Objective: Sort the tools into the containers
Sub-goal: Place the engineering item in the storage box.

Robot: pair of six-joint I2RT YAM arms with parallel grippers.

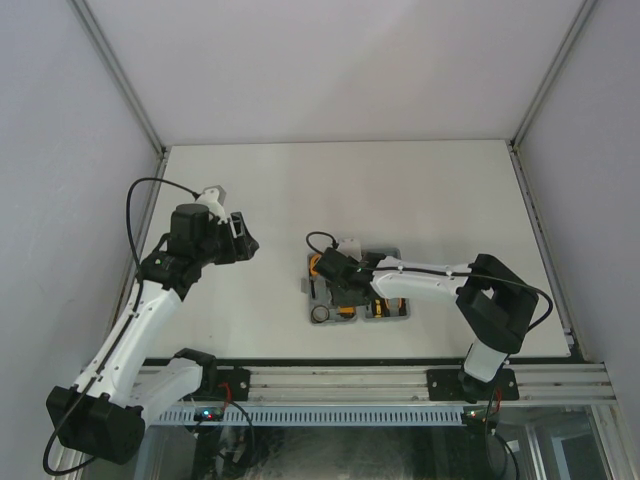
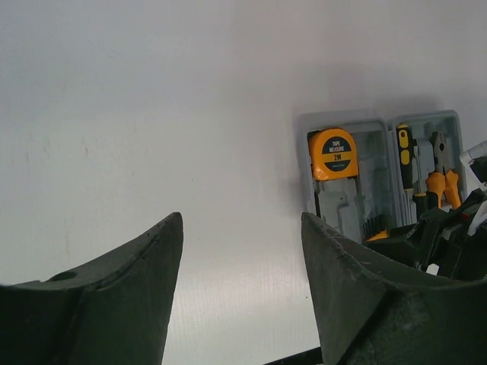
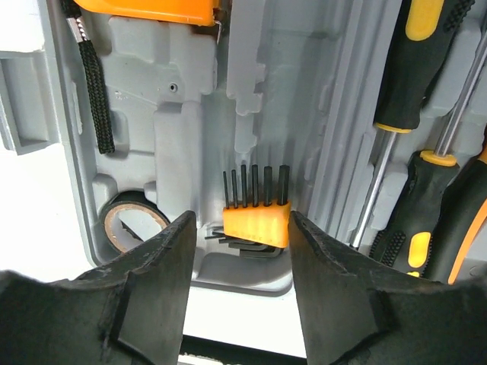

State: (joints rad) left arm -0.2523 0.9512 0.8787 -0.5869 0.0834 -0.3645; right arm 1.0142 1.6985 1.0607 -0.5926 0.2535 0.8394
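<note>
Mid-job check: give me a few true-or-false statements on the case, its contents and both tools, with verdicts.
1. The tape measure lies inside the open grey case. True.
2. The left tool grips something. False: it is open and empty.
3. The right tool is open over the case, with the orange hex-key block between its fingers. True.
4. The pliers lie on the table outside the case. False: they sit in the case beside the screwdrivers.
</note>
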